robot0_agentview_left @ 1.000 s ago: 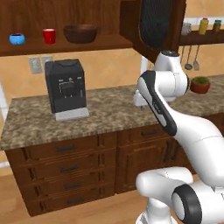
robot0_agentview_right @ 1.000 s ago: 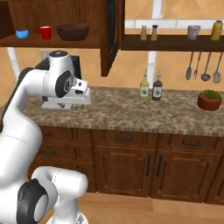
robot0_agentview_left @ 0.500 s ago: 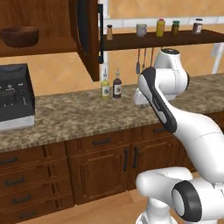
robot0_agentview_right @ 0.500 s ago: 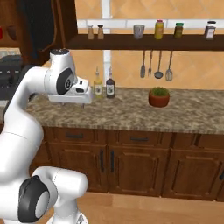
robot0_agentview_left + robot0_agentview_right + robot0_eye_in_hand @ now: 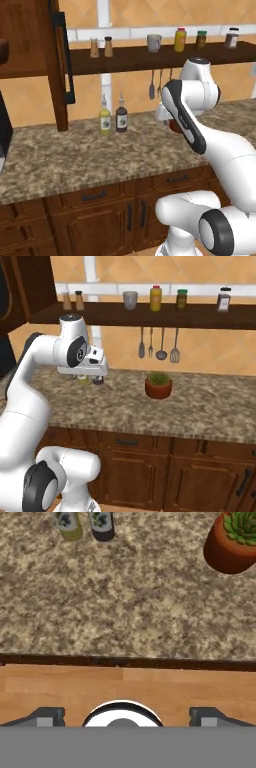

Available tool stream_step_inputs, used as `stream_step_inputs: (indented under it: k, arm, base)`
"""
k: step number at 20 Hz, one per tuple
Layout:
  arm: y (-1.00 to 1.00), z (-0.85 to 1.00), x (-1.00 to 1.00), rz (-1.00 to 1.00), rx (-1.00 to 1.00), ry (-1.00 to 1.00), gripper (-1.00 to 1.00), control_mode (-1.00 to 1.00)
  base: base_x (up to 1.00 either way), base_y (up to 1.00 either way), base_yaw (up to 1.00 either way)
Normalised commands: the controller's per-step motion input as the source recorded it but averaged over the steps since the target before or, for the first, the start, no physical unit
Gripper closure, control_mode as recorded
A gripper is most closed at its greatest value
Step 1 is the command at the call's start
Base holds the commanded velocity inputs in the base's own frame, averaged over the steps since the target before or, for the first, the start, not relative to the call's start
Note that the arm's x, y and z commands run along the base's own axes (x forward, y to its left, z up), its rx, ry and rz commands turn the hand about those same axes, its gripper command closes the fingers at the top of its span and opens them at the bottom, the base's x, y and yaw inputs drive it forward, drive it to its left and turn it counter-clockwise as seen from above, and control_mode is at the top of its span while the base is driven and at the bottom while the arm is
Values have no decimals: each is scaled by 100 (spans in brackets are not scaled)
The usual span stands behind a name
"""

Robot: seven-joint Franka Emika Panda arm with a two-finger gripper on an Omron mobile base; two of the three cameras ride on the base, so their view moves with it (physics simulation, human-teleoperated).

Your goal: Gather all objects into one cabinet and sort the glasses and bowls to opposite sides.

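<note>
While the cabinet door [image 5: 59,65] hangs open at the far left of the left base view, with its long black handle toward the room, little of the cabinet's inside shows, so I cannot tell from here all that already sits in it. To the right, on the open wall shelf [image 5: 150,56], the pale mug [image 5: 154,43] stands between the salt and pepper shakers [image 5: 100,47] and the jars [image 5: 180,39], well apart from the cabinet. By my judgement that mug has yet to be gathered, and the sorting of glasses and bowl to opposite sides cannot be checked. The red cup is not to be made out here, and of the brown bowl only the edge shows. Farther right, the gripper [image 5: 123,715] hangs over the granite counter [image 5: 125,597] with its fingertips [image 5: 47,716] spread wide and nothing between them, two bottles [image 5: 85,523] and the plant pot [image 5: 231,539] beyond it.
</note>
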Motion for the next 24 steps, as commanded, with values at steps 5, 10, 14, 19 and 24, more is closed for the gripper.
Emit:
stream_step_inputs:
  k: [5,10,14,19,24]
  arm:
    - [0,0,0,0,0,0,-100,100]
    - [0,0,0,0,0,0,-100,100]
    - [0,0,0,0,0,0,-100,100]
    - [0,0,0,0,0,0,-100,100]
    - [0,0,0,0,0,0,-100,100]
  base:
    - [100,-49,17]
    - [100,-84,5]
    - [100,-12,0]
    - [79,-18,0]
    - [0,0,0]
